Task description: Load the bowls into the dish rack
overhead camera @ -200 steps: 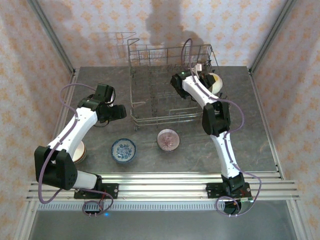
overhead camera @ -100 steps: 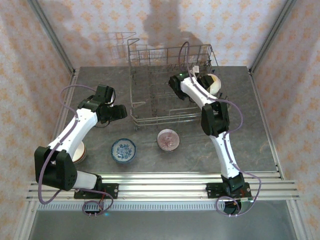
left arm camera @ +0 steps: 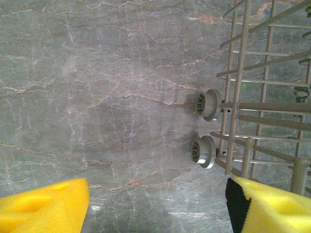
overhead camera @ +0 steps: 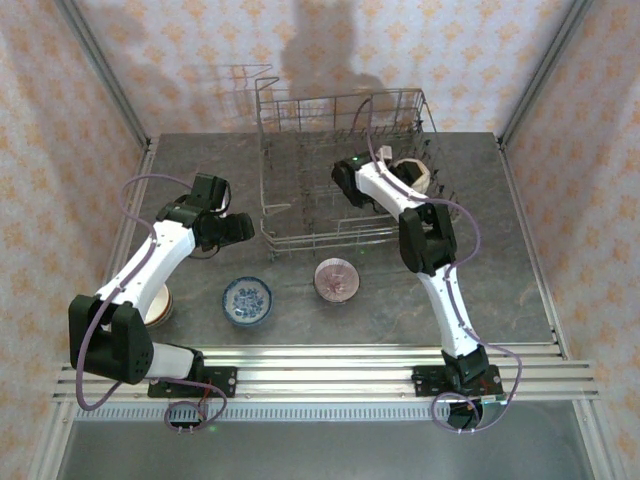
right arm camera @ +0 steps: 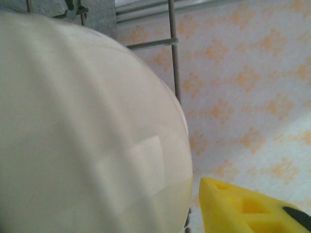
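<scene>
Overhead, the dish rack point(overhead camera: 310, 190) is standing at the far middle of the table point(overhead camera: 520, 260). The right gripper point(overhead camera: 395, 165) is reaching into its right end, just beside a cream bowl point(overhead camera: 415, 175) that is sitting inside the rack near the right wall. The left gripper point(overhead camera: 243, 228) is hovering over the table just left of the rack's near left corner. A blue-and-white bowl point(overhead camera: 247, 300) and a pinkish bowl point(overhead camera: 338, 279) are lying on the table in front of the rack, well apart from both grippers. Another bowl point(overhead camera: 160, 305) is sitting partly under the left arm near the table's left edge.

From the left wrist, the left gripper point(left arm camera: 158, 206) is holding its yellow pads wide apart, with bare table point(left arm camera: 97, 97) between them. The rack's wires point(left arm camera: 243, 97) and two small round feet point(left arm camera: 209, 104) are lying just beside the right pad.

From the right wrist, the cream bowl point(right arm camera: 82, 136) is looming large on the left, with rack wire point(right arm camera: 172, 48) behind it. One yellow pad point(right arm camera: 248, 208) is showing just beside the bowl's edge. The other finger is hidden, but this gripper is opening and letting go of the bowl.
</scene>
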Controlling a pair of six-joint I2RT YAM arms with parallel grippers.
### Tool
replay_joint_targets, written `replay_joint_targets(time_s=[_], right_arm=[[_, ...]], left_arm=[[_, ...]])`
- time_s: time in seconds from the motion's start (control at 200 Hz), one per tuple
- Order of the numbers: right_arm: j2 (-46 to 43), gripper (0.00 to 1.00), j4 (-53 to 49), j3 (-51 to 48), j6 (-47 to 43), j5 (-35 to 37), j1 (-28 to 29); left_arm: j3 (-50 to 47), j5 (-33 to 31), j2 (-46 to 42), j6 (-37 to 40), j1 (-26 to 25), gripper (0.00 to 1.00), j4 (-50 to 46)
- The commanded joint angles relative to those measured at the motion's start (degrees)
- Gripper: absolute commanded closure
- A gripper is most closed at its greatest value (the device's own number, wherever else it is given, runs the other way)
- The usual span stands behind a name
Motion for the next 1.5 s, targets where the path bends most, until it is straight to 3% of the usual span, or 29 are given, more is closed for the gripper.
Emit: replay_joint_targets(time_s=[0.0, 0.27, 0.4, 0.606, 0.956, 1.491], right_arm=[[-1.81, 0.47, 2.04, -0.27, -3.85, -6.71, -0.46], [-2.83, 0.34, 4.76, 1.38, -8.19, -13.37, -0.62], [-3.46, 0.34, 6.04, 2.29, -9.89, -16.3, -0.85], [-5.01, 0.32, 6.75, 2.48, -11.49, -26.74, -2.33], [-11.12, 0.22, 11.21, -1.92, -17.65, -39.35, -4.74], [-13.95, 0.18, 11.8, -3.66, -19.7, -47.47, -5.33]], left_arm=[[-0.87, 0.23, -1.32, -1.01, -0.1, 0.24, 0.85], [-0.37, 0.03, -2.15, -1.76, -1.01, 0.24, 0.49], [0.18, -0.6, -3.03, -1.7, -1.44, 0.23, -0.68], [0.36, -1.21, -4.42, -1.74, -1.91, 0.23, -2.38], [-0.04, -1.63, -5.74, -2.79, -3.37, 0.23, -3.35], [-0.51, -2.56, -5.94, -4.2, -5.27, 0.22, -3.1]])
